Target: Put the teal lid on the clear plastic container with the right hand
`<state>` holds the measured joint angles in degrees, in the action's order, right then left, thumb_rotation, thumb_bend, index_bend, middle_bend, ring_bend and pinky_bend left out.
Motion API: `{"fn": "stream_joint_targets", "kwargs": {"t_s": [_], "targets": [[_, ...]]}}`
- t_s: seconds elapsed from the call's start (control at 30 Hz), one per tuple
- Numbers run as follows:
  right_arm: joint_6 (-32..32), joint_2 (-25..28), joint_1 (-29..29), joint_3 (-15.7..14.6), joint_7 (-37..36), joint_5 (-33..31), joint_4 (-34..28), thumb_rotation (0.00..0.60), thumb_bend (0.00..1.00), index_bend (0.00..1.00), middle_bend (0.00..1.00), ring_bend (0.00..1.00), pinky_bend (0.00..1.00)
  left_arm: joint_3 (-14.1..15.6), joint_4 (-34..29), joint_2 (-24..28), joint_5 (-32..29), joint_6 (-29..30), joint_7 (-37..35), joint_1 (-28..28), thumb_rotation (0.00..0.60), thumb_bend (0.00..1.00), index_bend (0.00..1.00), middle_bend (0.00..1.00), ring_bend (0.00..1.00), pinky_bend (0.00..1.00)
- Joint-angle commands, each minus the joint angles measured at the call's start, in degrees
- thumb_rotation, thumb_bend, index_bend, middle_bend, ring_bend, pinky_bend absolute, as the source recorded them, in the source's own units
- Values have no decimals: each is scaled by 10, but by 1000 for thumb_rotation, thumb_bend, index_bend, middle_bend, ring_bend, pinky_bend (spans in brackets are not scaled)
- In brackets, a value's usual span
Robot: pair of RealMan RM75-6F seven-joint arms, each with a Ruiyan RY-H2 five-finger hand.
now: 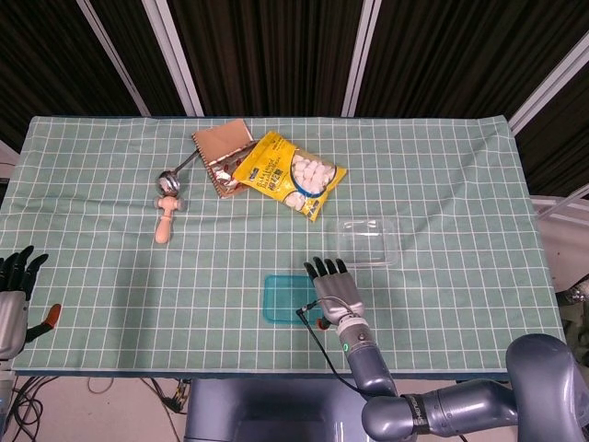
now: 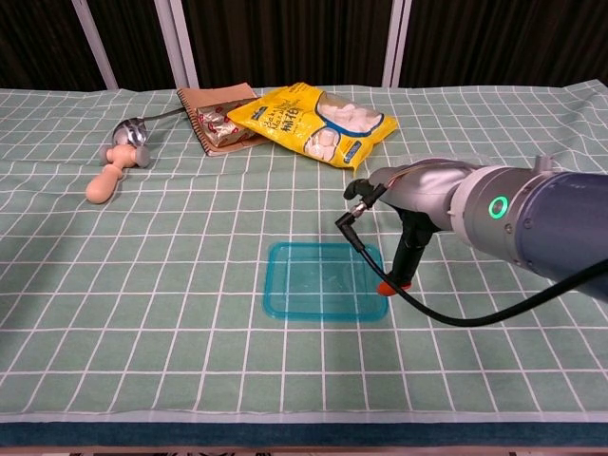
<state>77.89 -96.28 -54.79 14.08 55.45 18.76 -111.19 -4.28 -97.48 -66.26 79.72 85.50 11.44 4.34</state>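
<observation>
One teal lid (image 1: 288, 298) lies flat on the checked cloth (image 1: 110, 184), near its front edge. Over the lid's right edge hovers the right hand (image 1: 332, 288), fingers apart, holding nothing. Behind and right of the lid sits the clear container (image 1: 367, 241). Far left of the lid, the left hand (image 1: 13, 295) rests spread.

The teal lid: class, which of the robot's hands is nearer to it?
Right. The right hand hangs at the teal lid's right edge, overlapping it in the head view. The left hand sits far off at the table's left edge.
</observation>
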Motion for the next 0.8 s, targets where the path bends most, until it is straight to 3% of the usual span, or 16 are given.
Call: {"fn": "stream_joint_targets", "kwargs": {"t_s": [0.03, 0.8], "targets": [[-2, -6, -3, 2, 0, -6, 5, 600, 221, 0, 32, 0, 0, -1, -1, 0, -1, 0, 0, 0, 600, 316, 121, 0, 0, 0], [-15, -70, -13, 6, -17, -9, 70, 600, 217, 0, 63, 0, 0, -1, 0, 1, -4, -1, -3, 0, 600, 326, 121, 0, 0, 0]]}}
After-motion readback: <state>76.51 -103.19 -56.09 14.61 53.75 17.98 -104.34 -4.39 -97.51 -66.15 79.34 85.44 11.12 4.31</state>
